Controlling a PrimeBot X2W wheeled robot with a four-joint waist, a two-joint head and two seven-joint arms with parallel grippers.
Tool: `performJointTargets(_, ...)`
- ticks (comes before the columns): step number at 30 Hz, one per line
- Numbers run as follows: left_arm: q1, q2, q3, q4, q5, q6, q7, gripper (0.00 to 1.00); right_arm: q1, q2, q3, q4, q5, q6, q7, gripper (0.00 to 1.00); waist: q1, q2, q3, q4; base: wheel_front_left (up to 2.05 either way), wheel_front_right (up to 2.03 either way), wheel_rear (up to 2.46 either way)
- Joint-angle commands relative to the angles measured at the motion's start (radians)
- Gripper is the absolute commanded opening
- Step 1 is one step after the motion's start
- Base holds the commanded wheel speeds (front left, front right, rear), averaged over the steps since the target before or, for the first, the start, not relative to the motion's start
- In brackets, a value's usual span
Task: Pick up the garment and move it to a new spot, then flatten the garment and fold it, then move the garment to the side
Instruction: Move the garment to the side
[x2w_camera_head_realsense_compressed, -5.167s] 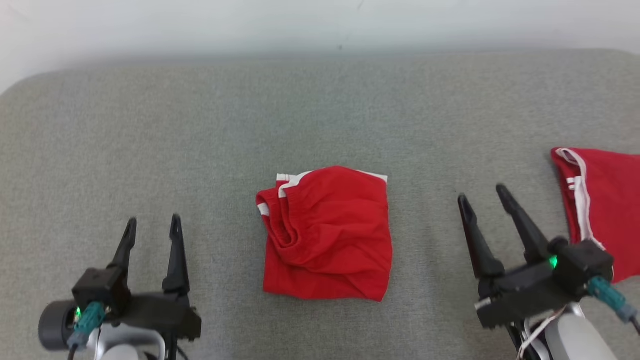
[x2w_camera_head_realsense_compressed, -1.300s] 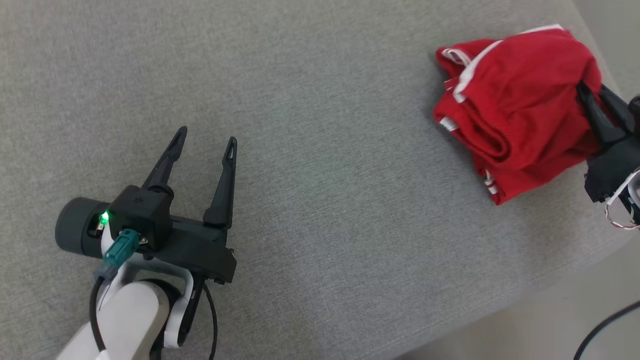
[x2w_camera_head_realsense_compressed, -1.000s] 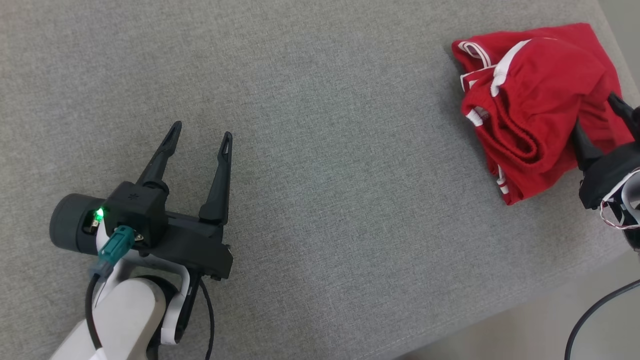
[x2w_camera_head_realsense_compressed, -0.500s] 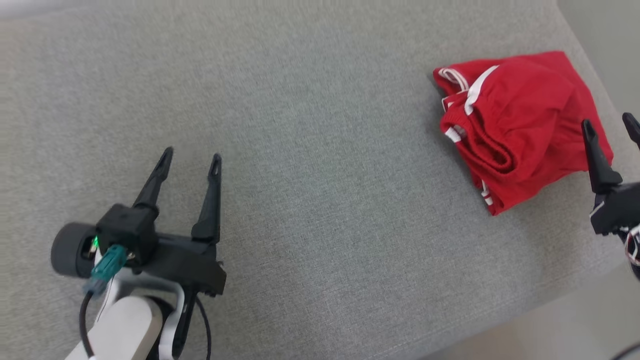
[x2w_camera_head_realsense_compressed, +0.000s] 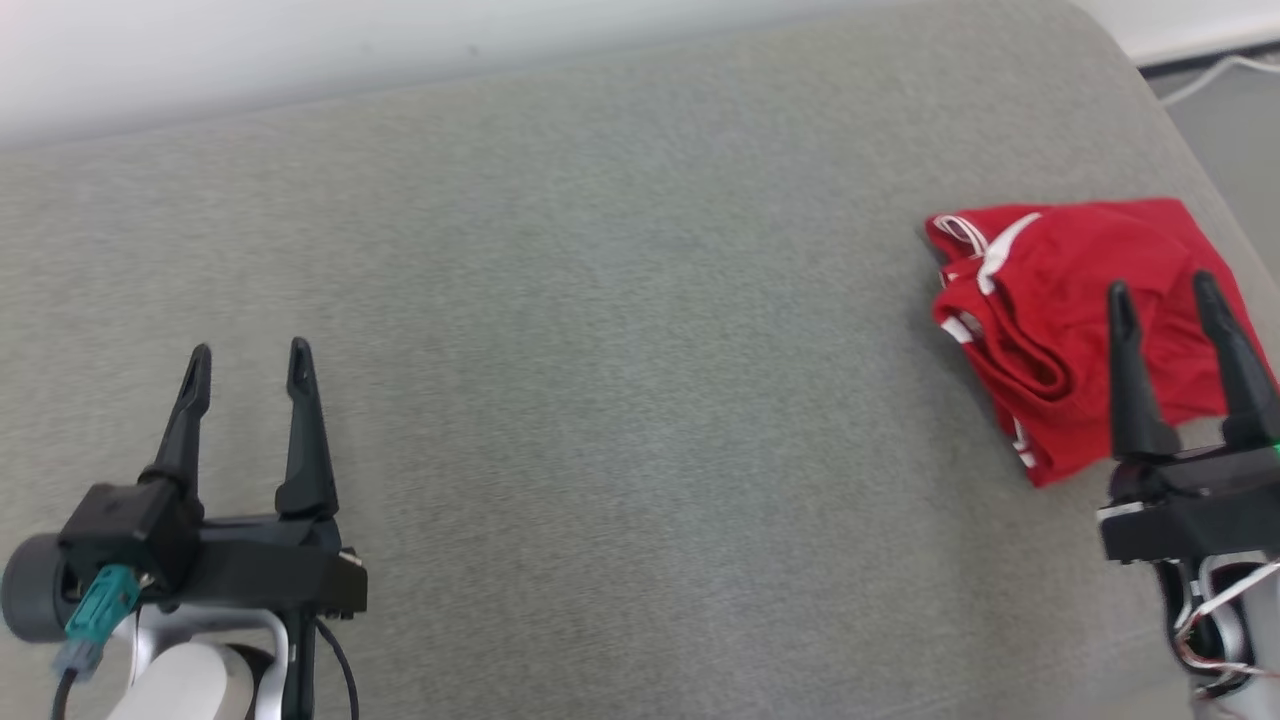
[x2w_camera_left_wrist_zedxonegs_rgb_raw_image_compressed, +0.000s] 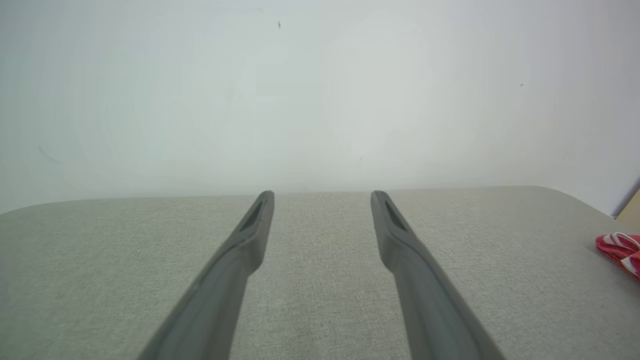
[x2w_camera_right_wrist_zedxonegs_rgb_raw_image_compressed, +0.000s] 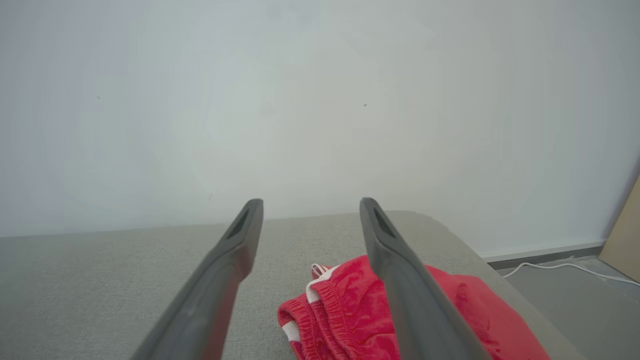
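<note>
Garment (x2w_camera_head_realsense_compressed: 1050, 290), rumpled red knit, white piping, on woven grey cushion (x2w_camera_head_realsense_compressed: 640, 350); left pincer (x2w_camera_head_realsense_compressed: 249, 348), right pincer (x2w_camera_head_realsense_compressed: 1161, 284) agape, empty.

My head camera looks down from above and behind the left pincer (x2w_camera_head_realsense_compressed: 249, 348) and right pincer (x2w_camera_head_realsense_compressed: 1160, 285) onto the pad (x2w_camera_head_realsense_compressed: 620, 400). Each wrist camera sits low behind its own fingers (x2w_camera_left_wrist_zedxonegs_rgb_raw_image_compressed: 250, 235), facing along them to the wall (x2w_camera_left_wrist_zedxonegs_rgb_raw_image_compressed: 320, 100). All three share the shorts (x2w_camera_head_realsense_compressed: 1050, 290) by the right pincer's tips.
</note>
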Motion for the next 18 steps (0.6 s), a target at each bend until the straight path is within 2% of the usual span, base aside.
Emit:
performJointTargets(1,0.022,0.003,0.011,-0.007,-0.003,0.007,-0.013,1.00,0.015,0.018,-0.002,-0.023,-0.027,0.000,0.010,1.00,0.0002,0.0001,-0.051,0.060,0.00,0.00,0.00)
performJointTargets(7,0.093,-0.003,0.031,-0.007,-0.014,0.001,-0.041,1.00,0.068,0.103,0.012,-0.099,-0.119,-0.001,0.051,1.00,0.0002,0.0001,-0.114,0.126,0.00,0.00,0.00)
performJointTargets(18,0.199,-0.032,0.021,0.023,-0.001,-0.043,-0.056,1.00,0.187,0.165,0.033,-0.080,-0.191,-0.001,0.087,1.00,0.0002,0.0001,-0.226,0.185,0.00,0.00,0.00)
